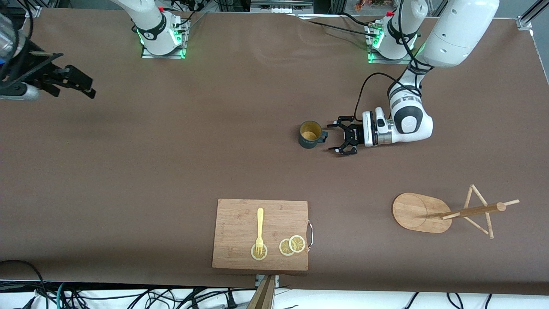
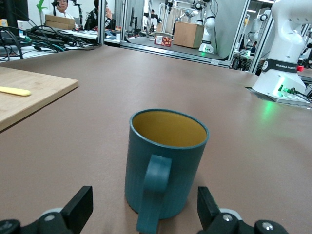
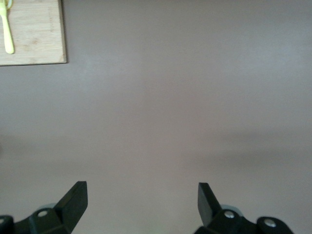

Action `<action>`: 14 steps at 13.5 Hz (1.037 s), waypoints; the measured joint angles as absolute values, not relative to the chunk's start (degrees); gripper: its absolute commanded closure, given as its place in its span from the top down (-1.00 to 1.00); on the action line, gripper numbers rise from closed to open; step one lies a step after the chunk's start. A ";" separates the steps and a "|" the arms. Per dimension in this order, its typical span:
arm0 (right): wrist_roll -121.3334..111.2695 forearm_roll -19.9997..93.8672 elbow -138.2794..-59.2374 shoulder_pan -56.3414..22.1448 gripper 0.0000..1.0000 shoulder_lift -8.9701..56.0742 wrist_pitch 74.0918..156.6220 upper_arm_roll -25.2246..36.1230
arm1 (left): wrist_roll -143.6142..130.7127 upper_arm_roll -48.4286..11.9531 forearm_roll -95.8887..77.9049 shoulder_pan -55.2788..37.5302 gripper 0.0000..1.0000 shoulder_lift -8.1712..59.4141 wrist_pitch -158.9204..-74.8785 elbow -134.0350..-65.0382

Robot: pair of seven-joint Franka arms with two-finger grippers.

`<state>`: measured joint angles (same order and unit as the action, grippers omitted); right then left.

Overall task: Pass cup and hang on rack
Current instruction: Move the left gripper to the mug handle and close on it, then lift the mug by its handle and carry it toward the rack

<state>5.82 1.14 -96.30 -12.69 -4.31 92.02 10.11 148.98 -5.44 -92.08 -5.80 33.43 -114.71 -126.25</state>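
The teal smooth cup stands upright on the brown table, its handle turned toward my left gripper. That gripper is low at table level and open, one finger on each side of the handle, not touching it. In the left wrist view the cup fills the middle, with the left gripper open around its handle. The bamboo rack is nearer the front camera, toward the left arm's end. My right gripper is open and empty, raised over the right arm's end, and in its own view it is over bare table.
A wooden cutting board lies near the table's front edge with a yellow fork and lemon slices on it. It also shows in the left wrist view and the right wrist view.
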 measured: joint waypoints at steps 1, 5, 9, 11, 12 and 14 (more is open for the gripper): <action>4.99 1.15 -96.18 -8.54 1.00 -4.16 91.73 6.99 | 149.34 -5.54 -92.10 -5.80 -0.55 33.65 -114.71 -126.27; 4.33 1.14 -96.06 -5.35 1.00 -4.19 90.07 4.64 | 150.30 -6.39 -93.75 -5.80 -1.00 34.81 -114.71 -126.28; 4.18 1.14 -95.99 -5.32 1.00 -4.18 89.95 4.50 | 150.48 -6.43 -93.79 -5.60 -1.00 34.90 -114.43 -126.15; 3.50 1.14 -95.50 -5.29 1.00 -4.16 89.96 4.47 | 150.18 -6.41 -94.00 -4.55 -1.00 34.60 -112.55 -125.64; 3.40 1.14 -94.98 -5.29 1.00 -4.16 89.95 4.35 | 149.26 -6.35 -94.00 -3.46 -1.00 34.02 -110.90 -125.44; 3.39 1.13 -94.04 -5.29 1.00 -4.16 89.87 4.17 | 144.79 -6.25 -92.51 -0.78 -1.00 31.57 -108.76 -125.21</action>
<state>3.39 1.13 -94.04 -5.29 -4.16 89.87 4.17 144.79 -6.25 -92.51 -0.78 31.57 -108.76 -125.21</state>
